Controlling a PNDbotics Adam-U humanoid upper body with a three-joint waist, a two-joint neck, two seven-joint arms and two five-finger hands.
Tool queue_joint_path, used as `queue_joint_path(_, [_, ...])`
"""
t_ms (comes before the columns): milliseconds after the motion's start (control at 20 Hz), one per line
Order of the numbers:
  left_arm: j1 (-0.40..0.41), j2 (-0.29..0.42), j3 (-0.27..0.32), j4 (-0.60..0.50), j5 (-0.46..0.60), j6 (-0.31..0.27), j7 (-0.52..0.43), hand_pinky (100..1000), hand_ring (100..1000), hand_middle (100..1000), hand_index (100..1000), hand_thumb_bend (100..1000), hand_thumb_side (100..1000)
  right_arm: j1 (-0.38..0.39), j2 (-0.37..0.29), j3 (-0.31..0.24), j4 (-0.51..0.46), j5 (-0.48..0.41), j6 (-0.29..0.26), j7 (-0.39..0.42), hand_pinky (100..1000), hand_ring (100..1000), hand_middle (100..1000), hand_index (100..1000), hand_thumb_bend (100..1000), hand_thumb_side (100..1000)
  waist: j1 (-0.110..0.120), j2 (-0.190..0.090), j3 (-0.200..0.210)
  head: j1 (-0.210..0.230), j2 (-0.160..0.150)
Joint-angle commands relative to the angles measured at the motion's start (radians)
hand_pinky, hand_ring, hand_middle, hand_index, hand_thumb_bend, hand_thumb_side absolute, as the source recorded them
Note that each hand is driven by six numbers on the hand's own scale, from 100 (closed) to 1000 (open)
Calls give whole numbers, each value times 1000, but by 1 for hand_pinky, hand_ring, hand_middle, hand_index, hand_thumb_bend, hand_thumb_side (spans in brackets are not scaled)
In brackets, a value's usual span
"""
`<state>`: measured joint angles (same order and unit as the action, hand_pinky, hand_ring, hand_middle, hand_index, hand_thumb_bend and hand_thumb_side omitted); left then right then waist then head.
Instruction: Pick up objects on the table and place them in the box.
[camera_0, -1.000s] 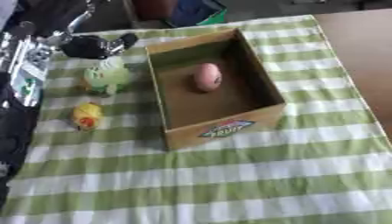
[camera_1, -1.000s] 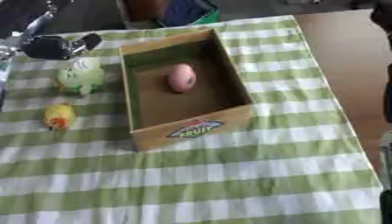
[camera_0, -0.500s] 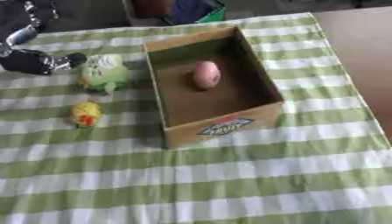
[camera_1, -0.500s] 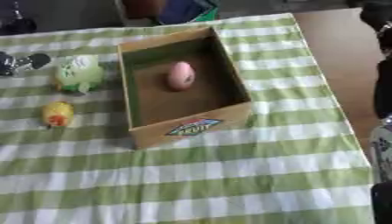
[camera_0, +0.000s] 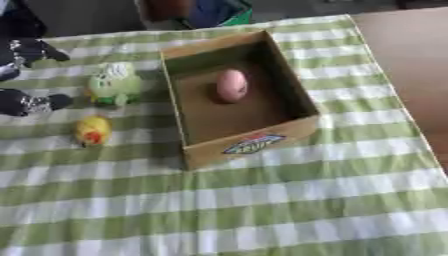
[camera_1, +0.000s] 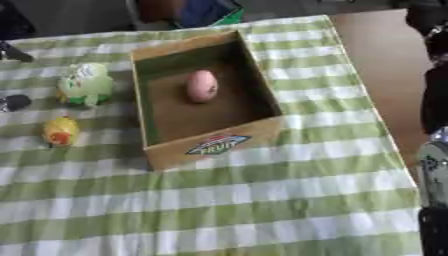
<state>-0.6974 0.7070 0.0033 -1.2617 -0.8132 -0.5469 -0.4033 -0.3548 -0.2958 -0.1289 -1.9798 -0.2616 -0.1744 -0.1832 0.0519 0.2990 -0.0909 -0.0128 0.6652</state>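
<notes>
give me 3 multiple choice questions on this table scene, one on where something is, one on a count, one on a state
1. Where does the pink egg-shaped toy lie?
A. on the cloth beside the box
B. inside the cardboard box
C. in the left hand

2. How many toys sit on the checked cloth outside the box?
A. two
B. none
C. four

3. What state is the left hand in?
A. holding the yellow toy
B. holding the green toy
C. holding no toy, at the left edge beside the green toy

Answers:
1 B, the pink toy rests on the box floor.
2 A, only the green toy and the yellow toy lie left of the box.
3 C, both toys stand apart from the hand.
</notes>
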Motion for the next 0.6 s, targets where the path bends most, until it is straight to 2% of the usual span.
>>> queue_joint_path(50, [-1,53,-6,3,26,-7,-48,609,821,763,903,598,1000,-6,-23,-7,-20,9,3,-2,798,703,470,834,100,849,-2,-17,1,-1,5])
queue_joint_path(600, [-9,32,-26,42,87,-18,-205,604,813,758,893,581,1000,-5,-15,-8,-20,9,12,-3,802,704,467,834,100,840,-3,-10,-4,23,20])
